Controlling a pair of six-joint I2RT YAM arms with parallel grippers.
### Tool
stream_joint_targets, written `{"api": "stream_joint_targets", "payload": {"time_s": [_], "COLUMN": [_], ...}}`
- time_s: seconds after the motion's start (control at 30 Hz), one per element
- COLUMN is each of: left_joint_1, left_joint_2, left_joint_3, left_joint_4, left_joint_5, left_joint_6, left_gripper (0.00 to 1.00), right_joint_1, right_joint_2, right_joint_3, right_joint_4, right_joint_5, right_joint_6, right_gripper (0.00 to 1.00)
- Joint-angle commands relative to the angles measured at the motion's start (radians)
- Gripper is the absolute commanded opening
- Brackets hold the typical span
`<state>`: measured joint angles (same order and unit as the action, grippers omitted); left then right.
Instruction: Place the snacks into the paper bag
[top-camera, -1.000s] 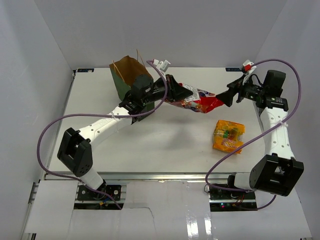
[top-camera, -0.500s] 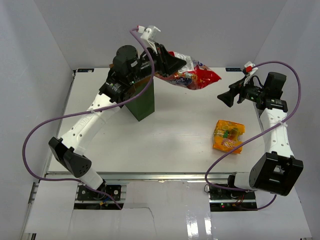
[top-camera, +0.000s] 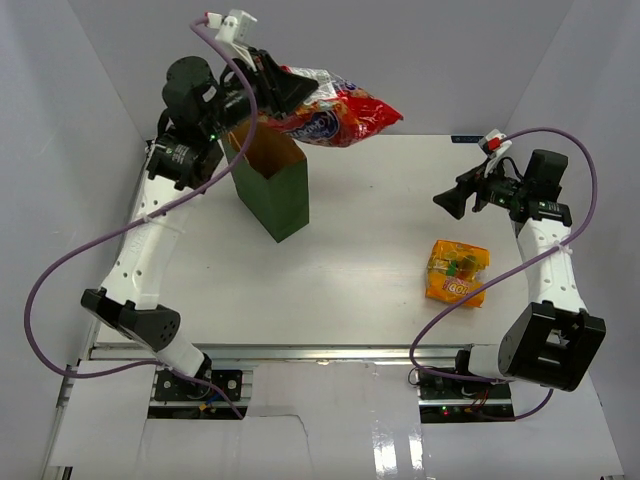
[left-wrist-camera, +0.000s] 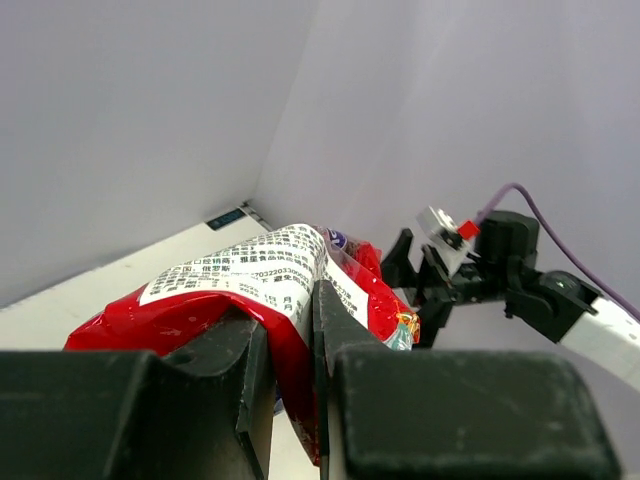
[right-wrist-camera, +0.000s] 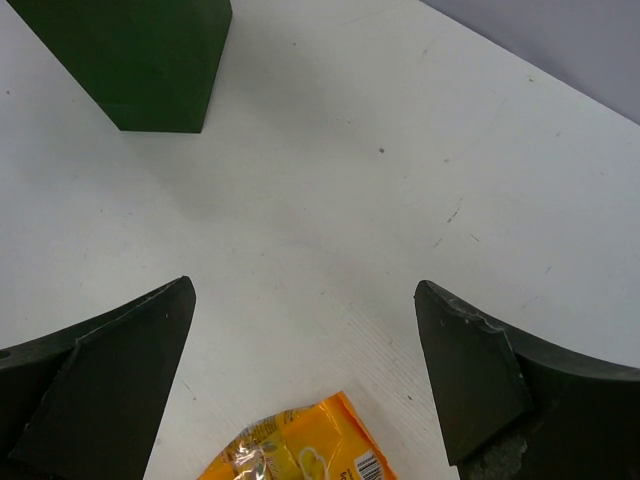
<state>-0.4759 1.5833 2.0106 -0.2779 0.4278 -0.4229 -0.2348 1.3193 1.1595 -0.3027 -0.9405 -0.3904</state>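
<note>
Red crinkly snack bag (top-camera: 340, 115) hangs pinched tight in my left claw (top-camera: 283, 92), high enough, I judge, to clear the tall dark green paper bag (top-camera: 278, 195); right claw (top-camera: 449, 203) gapes empty.

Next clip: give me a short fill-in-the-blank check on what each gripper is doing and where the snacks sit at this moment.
1. The large snack bag pinched in the left gripper is mostly ____ in colour.
2. The right gripper stands ____, with nothing between its fingers.
3. The packet lying on the table near the right arm is ____.
4. The paper bag stands ____, with its mouth facing up.

Missing words: red; open; orange; upright.
</note>
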Motion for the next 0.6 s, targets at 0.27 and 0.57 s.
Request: {"api": "stream_joint_targets", "payload": {"time_s": [0.27, 0.57], "left_joint_1": [0.206, 0.272], "left_joint_2": [-0.088, -0.057], "left_joint_3": [0.103, 0.111], "left_joint_4": [0.008, 0.048], "left_joint_5": [0.058, 0.152], "left_joint_6": [0.064, 0.055], "left_gripper": [0.0, 0.0], "right_joint_1": [-0.003, -0.003], "right_joint_2": [0.014, 0.024], "right_joint_3": [-0.037, -0.049], "right_joint_4": [0.04, 0.059], "right_joint_5": [0.016, 0.022], "right_joint_6": [-0.028, -0.028], "right_gripper": [0.96, 0.96]}}
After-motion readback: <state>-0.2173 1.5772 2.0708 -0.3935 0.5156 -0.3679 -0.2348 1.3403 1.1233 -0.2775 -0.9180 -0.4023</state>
